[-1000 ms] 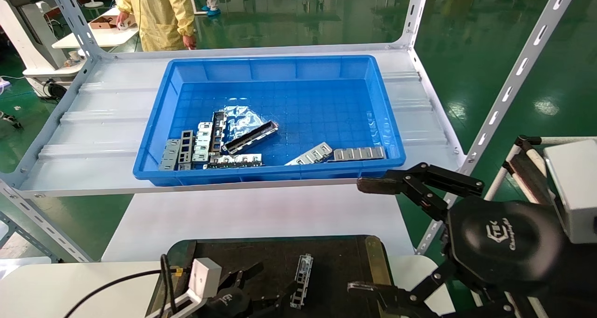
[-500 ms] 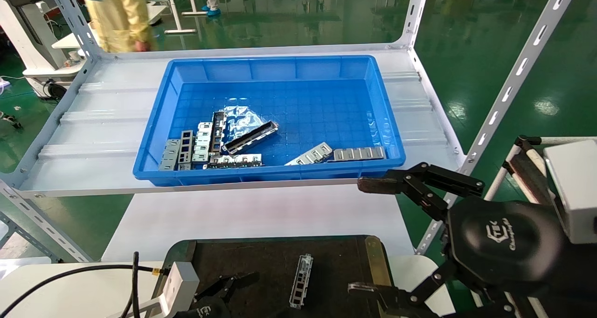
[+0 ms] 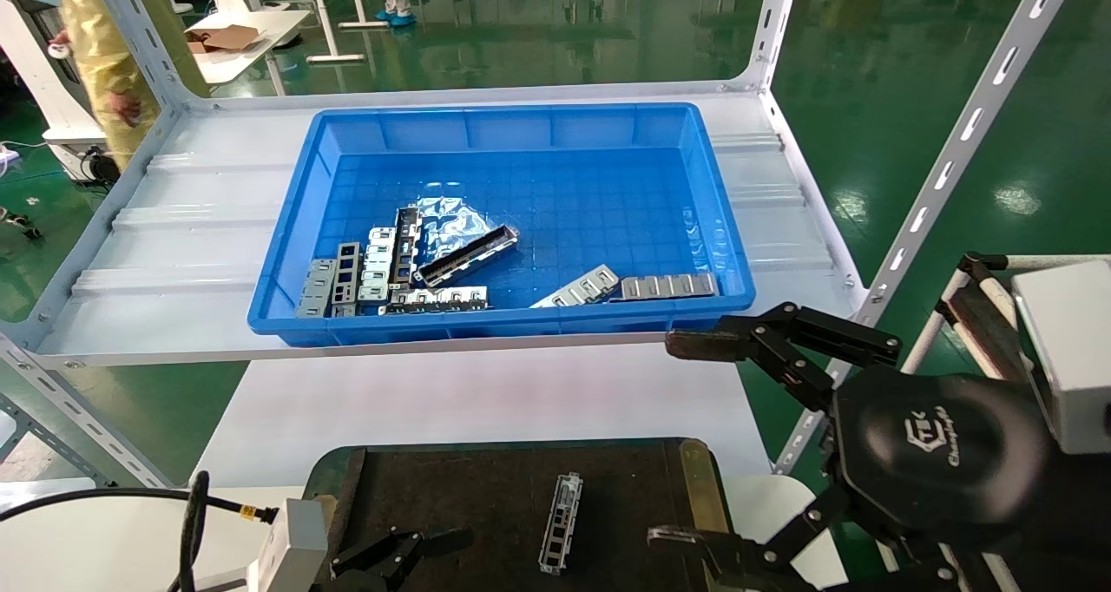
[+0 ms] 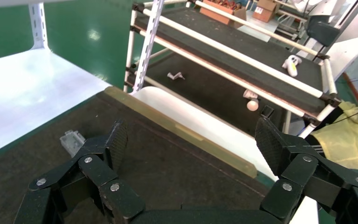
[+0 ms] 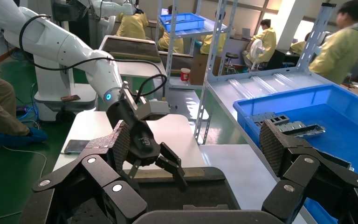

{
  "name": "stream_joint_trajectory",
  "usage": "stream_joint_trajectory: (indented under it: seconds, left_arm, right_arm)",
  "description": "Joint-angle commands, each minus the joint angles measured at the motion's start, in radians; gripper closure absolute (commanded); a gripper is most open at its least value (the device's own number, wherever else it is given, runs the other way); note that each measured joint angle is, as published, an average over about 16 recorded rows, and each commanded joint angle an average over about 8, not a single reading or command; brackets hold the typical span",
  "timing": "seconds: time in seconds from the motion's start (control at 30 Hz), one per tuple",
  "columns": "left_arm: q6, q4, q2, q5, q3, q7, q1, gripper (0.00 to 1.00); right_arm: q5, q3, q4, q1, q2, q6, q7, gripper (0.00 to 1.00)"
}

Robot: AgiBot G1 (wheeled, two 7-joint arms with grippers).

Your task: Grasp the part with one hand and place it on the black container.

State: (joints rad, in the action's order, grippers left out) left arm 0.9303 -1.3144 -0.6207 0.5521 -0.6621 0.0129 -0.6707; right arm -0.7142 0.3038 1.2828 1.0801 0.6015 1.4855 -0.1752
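Note:
The part (image 3: 561, 522), a slim grey channel bar with cutouts, lies loose on the black container (image 3: 451, 483), near its right half. My left gripper (image 3: 438, 553) is at the container's near left, open and empty, apart from the part. In the left wrist view the left gripper (image 4: 193, 140) has its jaws spread wide over the container's floor (image 4: 168, 158), with the part (image 4: 72, 141) off to one side. My right gripper (image 3: 686, 440) is open and empty beside the container's right edge. The right wrist view shows the right gripper (image 5: 196, 144), the left gripper (image 5: 168, 163) and the part (image 5: 205, 206).
A deep blue bin (image 3: 521, 123) stands on the grey shelf behind the container and holds several metal parts, among them a darker channel bar (image 3: 466, 255). Slotted shelf posts (image 3: 946, 167) rise at the right. A person in yellow (image 3: 95, 45) stands at the far left.
My left gripper has drawn back to the near left, away from the part, which stays on the container. The person in yellow has walked left. The right arm has not moved.

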Motion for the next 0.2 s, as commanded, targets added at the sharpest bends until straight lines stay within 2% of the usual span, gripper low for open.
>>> stream_joint_trajectory:
  seconds: [0.03, 0.2]
  left_arm:
    - [0.015, -0.008, 0.012, -0.005, 0.002, -0.005, -0.002, 0.0]
    - [0.025, -0.012, 0.016, -0.009, 0.004, -0.006, -0.004, 0.0]
  right_arm:
    - [0.0, 0.0, 0.0, 0.0, 0.0, 0.0, 0.0, 0.0]
    - [0.0, 0.0, 0.0, 0.0, 0.0, 0.0, 0.0, 0.0]
